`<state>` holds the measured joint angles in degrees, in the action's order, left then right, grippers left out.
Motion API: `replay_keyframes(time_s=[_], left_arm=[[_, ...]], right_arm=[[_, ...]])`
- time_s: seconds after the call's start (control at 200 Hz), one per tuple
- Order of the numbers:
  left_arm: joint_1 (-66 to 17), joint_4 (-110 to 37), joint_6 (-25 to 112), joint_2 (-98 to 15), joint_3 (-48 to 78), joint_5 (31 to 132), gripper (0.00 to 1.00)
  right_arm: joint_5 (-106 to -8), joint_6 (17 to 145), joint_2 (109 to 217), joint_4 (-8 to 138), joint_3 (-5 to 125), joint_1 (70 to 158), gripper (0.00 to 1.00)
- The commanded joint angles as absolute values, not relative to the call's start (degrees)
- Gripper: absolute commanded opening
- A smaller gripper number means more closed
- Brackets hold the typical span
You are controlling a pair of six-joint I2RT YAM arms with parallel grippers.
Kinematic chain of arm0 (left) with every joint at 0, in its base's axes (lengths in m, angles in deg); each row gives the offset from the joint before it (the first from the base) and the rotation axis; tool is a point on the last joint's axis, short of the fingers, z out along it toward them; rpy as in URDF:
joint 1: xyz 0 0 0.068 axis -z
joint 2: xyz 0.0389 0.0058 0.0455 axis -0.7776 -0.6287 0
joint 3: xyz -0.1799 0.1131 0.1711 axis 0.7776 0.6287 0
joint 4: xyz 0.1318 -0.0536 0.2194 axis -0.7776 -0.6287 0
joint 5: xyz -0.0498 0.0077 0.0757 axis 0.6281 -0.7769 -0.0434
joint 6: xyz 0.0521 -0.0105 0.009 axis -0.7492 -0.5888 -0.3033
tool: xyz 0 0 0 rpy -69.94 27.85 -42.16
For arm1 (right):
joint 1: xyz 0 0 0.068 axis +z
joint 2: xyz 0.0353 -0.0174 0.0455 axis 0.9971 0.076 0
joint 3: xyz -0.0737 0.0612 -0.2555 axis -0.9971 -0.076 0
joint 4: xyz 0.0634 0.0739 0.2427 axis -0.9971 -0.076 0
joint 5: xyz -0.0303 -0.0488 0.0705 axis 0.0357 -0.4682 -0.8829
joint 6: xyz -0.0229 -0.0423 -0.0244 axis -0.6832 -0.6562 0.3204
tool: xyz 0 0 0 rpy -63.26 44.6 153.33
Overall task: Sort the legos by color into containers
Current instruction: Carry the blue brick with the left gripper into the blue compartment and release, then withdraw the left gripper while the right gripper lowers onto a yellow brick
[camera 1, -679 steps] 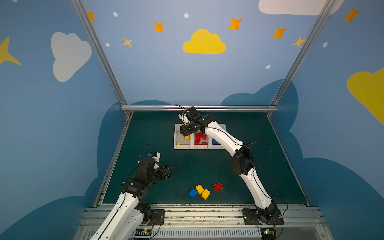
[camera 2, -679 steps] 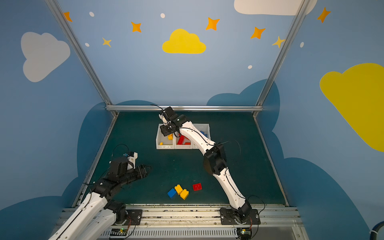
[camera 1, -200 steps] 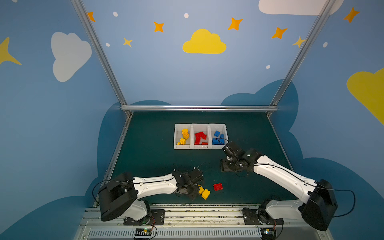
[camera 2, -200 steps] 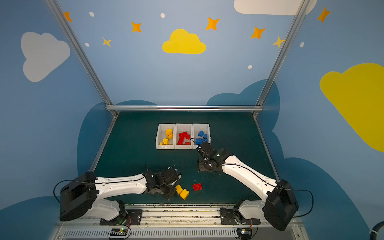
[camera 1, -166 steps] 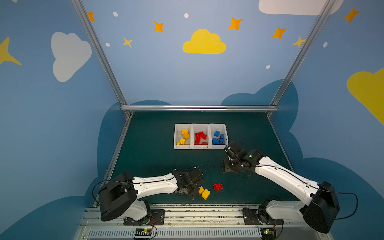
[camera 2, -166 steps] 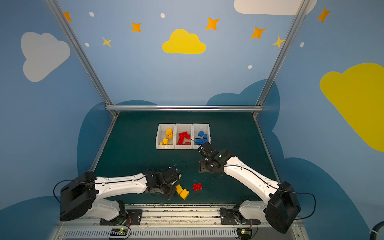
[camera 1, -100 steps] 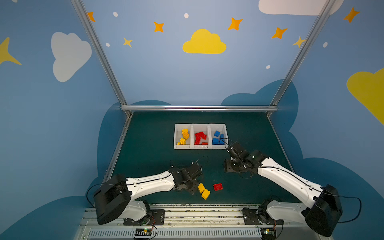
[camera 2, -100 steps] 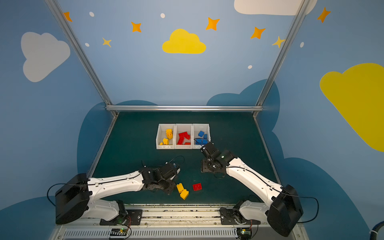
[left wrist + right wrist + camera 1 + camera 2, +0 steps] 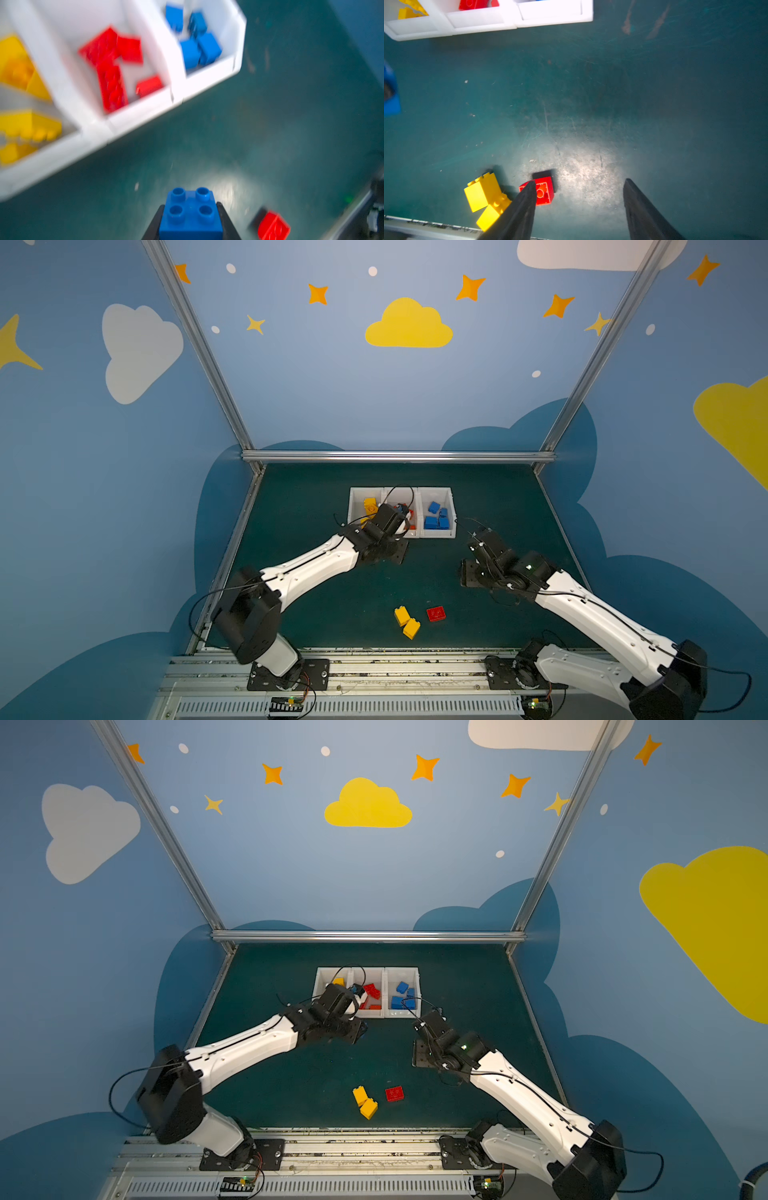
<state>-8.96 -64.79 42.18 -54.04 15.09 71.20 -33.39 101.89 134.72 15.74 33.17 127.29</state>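
My left gripper (image 9: pixel 190 204) is shut on a blue four-stud lego (image 9: pixel 190 216) and holds it above the mat, just in front of the white three-part container (image 9: pixel 436 534). That container holds yellow legos (image 9: pixel 25 124) in one part, red legos (image 9: pixel 110 62) in the middle part and blue legos (image 9: pixel 199 47) in the third. Two yellow legos (image 9: pixel 406 621) and a red lego (image 9: pixel 435 613) lie touching or nearly so near the front edge. My right gripper (image 9: pixel 579 181) hangs open and empty above the mat, with one finger in front of the red lego (image 9: pixel 545 191).
The green mat is bounded by a metal rail (image 9: pixel 332 655) at the front and aluminium frame posts at the back corners. In both top views the left arm (image 9: pixel 249 1044) reaches diagonally across the mat's left half.
My left gripper has lifted the blue lego away from the front group and carried it back toward the container. The right arm has drifted slightly to the right, still open.
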Motion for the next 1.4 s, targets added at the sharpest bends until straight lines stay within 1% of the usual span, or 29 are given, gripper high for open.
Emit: replay_keyframes(time_s=[0.0, 0.155, 0.26, 0.416, 0.516, 0.631, 0.776, 0.921, 1.026, 1.071, 1.227, 1.397], left_arm=[[-10.2, -66.13, 38.31, -61.39, 5.44, 74.49, 0.32], [-11.55, -69.95, 37.24, -73.58, -10.71, 75.35, 0.32], [-12.41, -73.04, 37.41, -81.38, -21.5, 76.48, 0.32], [-12.79, -76.59, 37.2, -91.7, -35.93, 78.88, 0.33], [-12.99, -76.81, 38.23, -96.24, -41.15, 79.79, 0.33], [-13.2, -73.72, 39.8, -97.94, -41.69, 80.58, 0.35], [-13.34, -72.16, 40.36, -98.82, -42.16, 81.38, 0.42], [-13.34, -72.22, 40.79, -98.58, -42.23, 81.56, 0.6], [-13.47, -73.14, 41.19, -97.43, -42.15, 81.73, 0.71], [-13.49, -73.76, 41.4, -96.54, -41.91, 81.73, 0.75], [-14.12, -73.59, 40.75, -90.48, -36.11, 82.0, 0.78], [-15.42, -66.04, 41.6, -78.34, -20.23, 81.56, 0.79]], right_arm=[[-29.66, 103.89, 130.25, 14.73, 30.49, 126.95, 0.67], [-29.04, 102.66, 122.28, 18.3, 25.6, 126.95, 0.68], [-28.17, 102.49, 118.38, 17.8, 24.27, 126.85, 0.67], [-26.08, 100.98, 116.71, 14.79, 24.42, 126.72, 0.68], [-26.64, 100.77, 116.9, 15.0, 24.27, 126.54, 0.69], [-28.22, 100.94, 117.57, 16.58, 23.52, 126.48, 0.69], [-28.5, 100.87, 118.24, 16.99, 23.21, 126.38, 0.69], [-28.69, 100.76, 117.87, 16.63, 23.39, 126.33, 0.7], [-29.01, 101.03, 117.32, 16.4, 23.52, 126.32, 0.7], [-29.14, 101.12, 117.14, 16.27, 23.56, 126.34, 0.7], [-29.78, 101.44, 117.0, 16.24, 23.91, 126.31, 0.7], [-33.54, 100.54, 118.54, 17.57, 23.91, 126.32, 0.7]])
